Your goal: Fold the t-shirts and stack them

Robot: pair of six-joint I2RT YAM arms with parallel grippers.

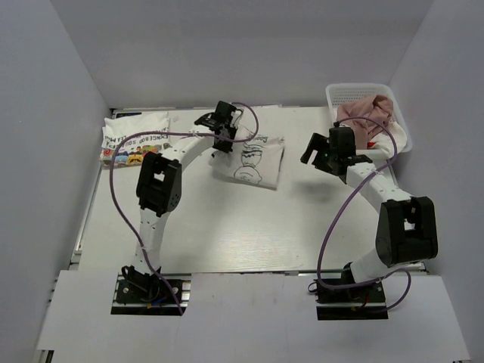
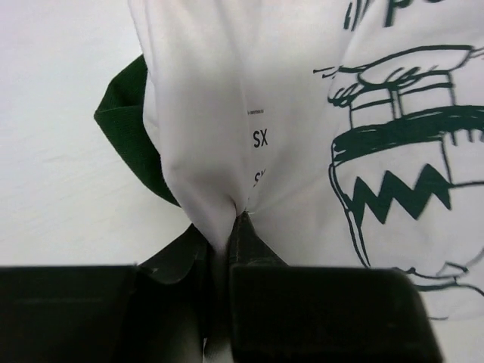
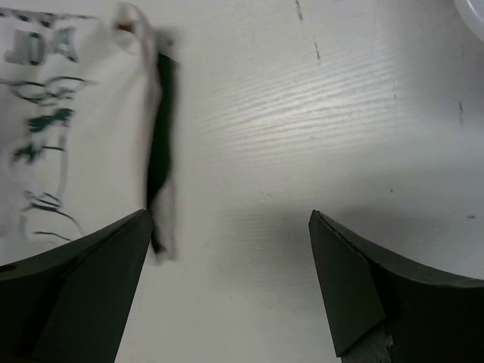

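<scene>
A white t-shirt with dark green sleeves and a green line drawing (image 1: pixel 257 161) lies partly folded at the table's back middle. My left gripper (image 1: pixel 221 136) is shut on its white cloth at the left edge, seen pinched between the jaws in the left wrist view (image 2: pixel 227 227), with a green sleeve (image 2: pixel 125 128) beside it. My right gripper (image 1: pixel 318 155) is open and empty above bare table, right of the shirt, whose green edge shows in the right wrist view (image 3: pixel 159 144). A folded white shirt with black lettering and cartoon figures (image 1: pixel 136 141) lies back left. A dusty pink shirt (image 1: pixel 364 115) sits in the basket.
A white lattice basket (image 1: pixel 401 128) stands at the back right against the wall, holding the pink shirt and some white cloth. White walls close in the table on three sides. The arms' bases sit at the near edge.
</scene>
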